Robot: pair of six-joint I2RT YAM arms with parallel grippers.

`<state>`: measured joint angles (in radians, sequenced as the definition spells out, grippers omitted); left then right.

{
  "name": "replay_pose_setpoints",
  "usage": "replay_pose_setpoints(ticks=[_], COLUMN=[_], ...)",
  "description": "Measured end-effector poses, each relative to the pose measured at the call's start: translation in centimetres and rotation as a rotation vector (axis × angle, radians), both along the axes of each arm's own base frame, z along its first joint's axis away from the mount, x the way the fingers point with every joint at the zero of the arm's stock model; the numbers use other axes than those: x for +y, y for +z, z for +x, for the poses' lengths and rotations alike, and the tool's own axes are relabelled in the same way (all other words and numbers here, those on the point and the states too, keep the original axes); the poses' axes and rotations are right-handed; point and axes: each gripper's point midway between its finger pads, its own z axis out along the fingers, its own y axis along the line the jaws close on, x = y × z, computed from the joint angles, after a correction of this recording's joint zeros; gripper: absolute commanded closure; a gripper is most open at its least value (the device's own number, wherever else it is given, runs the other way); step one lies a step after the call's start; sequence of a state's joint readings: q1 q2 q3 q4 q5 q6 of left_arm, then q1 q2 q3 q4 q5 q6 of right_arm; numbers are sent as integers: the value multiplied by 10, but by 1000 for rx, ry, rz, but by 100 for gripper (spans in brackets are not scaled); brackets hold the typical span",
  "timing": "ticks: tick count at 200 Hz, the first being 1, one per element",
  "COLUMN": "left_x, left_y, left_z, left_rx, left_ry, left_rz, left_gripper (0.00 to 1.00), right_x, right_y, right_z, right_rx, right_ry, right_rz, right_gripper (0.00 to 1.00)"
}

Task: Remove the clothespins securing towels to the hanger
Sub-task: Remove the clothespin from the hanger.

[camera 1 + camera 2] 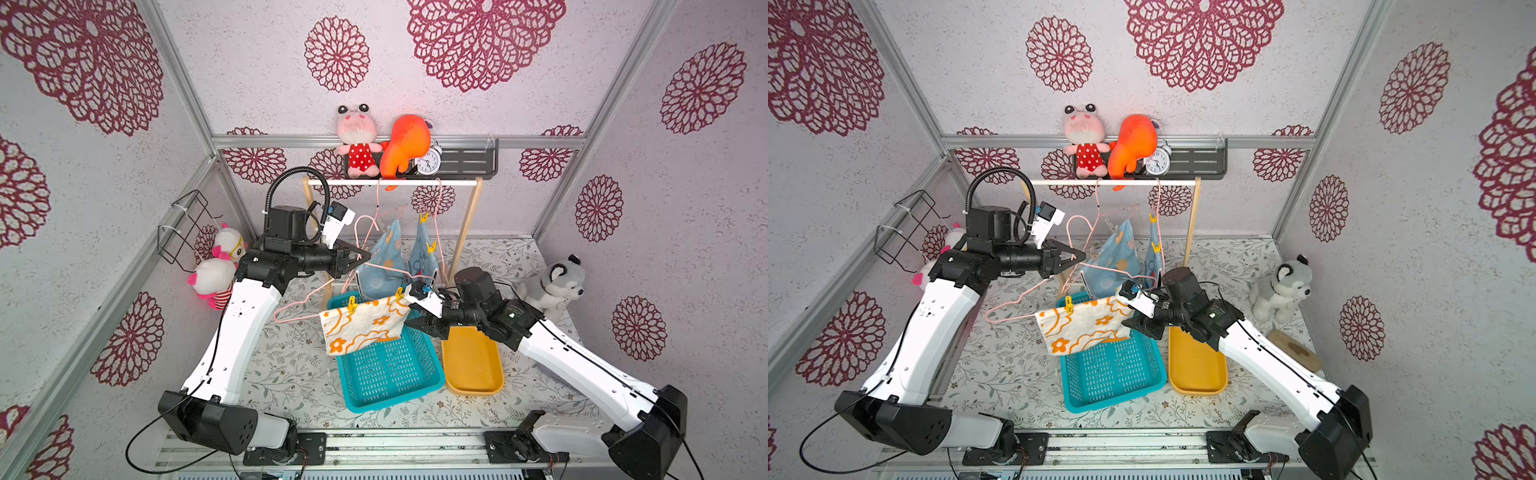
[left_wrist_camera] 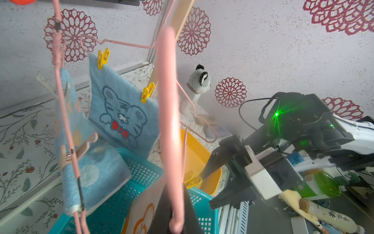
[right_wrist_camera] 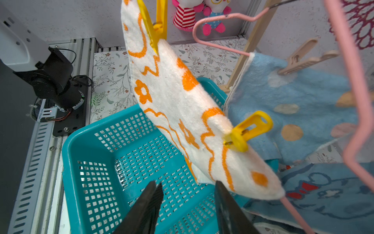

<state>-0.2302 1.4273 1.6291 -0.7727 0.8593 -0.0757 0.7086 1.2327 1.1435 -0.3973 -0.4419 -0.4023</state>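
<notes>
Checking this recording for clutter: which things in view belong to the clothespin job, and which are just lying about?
In the job: yellow clothespins, flowered towel, dotted towel, cartoon towel, pink hanger in the shut left gripper, open right gripper.

Lying about: frog plush, orange plush, alarm clock, husky plush, wire rack; teal basket and yellow tray may be drop-off spots.

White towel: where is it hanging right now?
In a top view the white towel hangs mid-scene over the teal basket, pinned to a pink hanger by two yellow clothespins, with the right end effector at its edge.
</notes>
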Motion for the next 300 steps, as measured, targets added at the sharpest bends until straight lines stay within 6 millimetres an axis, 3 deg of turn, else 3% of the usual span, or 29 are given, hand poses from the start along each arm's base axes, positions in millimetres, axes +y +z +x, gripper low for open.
replay_pose_setpoints(ticks=[57,126,169,217,300], left_x=[-6,-9,-11,-12,-12], left_y=[-5,-5,-9,-9,-9], left_z=[-4,-7,-5,-6,-6], left_rx=[36,45,63,65,62], left_ry=[-54,-86,-103,-110,-111], left_rz=[-25,-39,-46,-50,-49], left_gripper=[100,100,100,100,100], right_x=[3,9,16,19,19], right_y=[34,25,32,27,27], right_z=[23,22,21,20,18], right_rx=[-83,-73,-80,-60,-62], right_ry=[3,70,115,137,148], right_rz=[9,-32,-18,-22,-20], right_gripper=[52,52,53,59,80])
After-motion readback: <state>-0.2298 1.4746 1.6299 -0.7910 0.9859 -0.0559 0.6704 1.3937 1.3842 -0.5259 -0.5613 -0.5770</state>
